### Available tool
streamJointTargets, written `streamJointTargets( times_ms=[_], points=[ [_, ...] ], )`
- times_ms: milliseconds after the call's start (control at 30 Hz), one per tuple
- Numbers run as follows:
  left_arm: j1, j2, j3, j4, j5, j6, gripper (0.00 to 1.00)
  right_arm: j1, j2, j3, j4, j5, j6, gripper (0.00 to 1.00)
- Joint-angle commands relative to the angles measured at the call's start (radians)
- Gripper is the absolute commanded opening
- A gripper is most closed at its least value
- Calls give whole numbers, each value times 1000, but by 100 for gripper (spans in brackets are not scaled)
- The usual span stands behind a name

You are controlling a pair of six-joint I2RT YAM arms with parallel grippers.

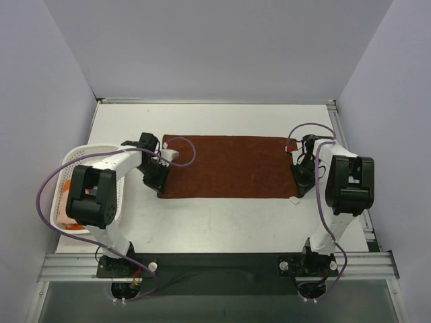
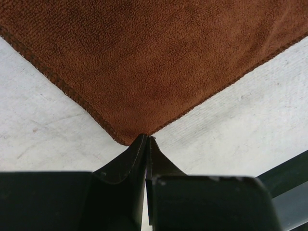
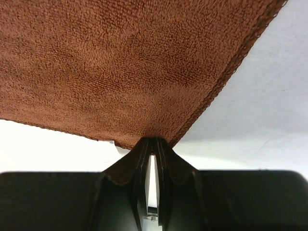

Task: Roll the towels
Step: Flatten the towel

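The rust-brown towel [image 1: 229,166] lies spread flat across the middle of the table, with a small white tag [image 1: 294,200] at its near right corner. My left gripper [image 1: 160,180] is at the near left corner. In the left wrist view its jaws [image 2: 147,138] are closed, with the tips meeting on the corner of the towel [image 2: 154,57]. My right gripper [image 1: 300,176] is at the near right corner. In the right wrist view its tips [image 3: 155,140] pinch the edge of the towel [image 3: 120,62]. A peach-orange towel [image 1: 67,219] lies in the basket. The slate-blue towel is out of view.
A white plastic lattice basket [image 1: 84,151] stands at the table's left edge, right beside the left arm. Purple cables loop off both arms. Walls close in the table at the back and on both sides.
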Motion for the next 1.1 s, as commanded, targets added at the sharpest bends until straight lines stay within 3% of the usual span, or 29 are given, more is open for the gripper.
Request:
streamJointTargets(
  times_ms=[0,333,567,800,900,933,1067],
  points=[
    [-9,25,45,28,-9,-8,12,6,19,-11,-13,46,1,10],
    [-9,45,-41,22,-179,36,8,6,46,-15,-13,153,-60,11],
    [-12,-23,-107,-24,-221,81,8,14,16,-64,-15,224,-136,13],
    [-19,-47,-112,-47,-207,104,7,63,-32,-115,-24,185,-161,15],
    [-22,-58,-92,-75,-155,112,8,87,-67,-115,-49,129,-152,23],
    [-24,-73,-78,-81,-132,112,10,89,-76,-104,-79,113,-147,30],
    [-21,-135,2,-123,-69,130,25,74,-141,9,-159,51,-132,46]
  ],
)
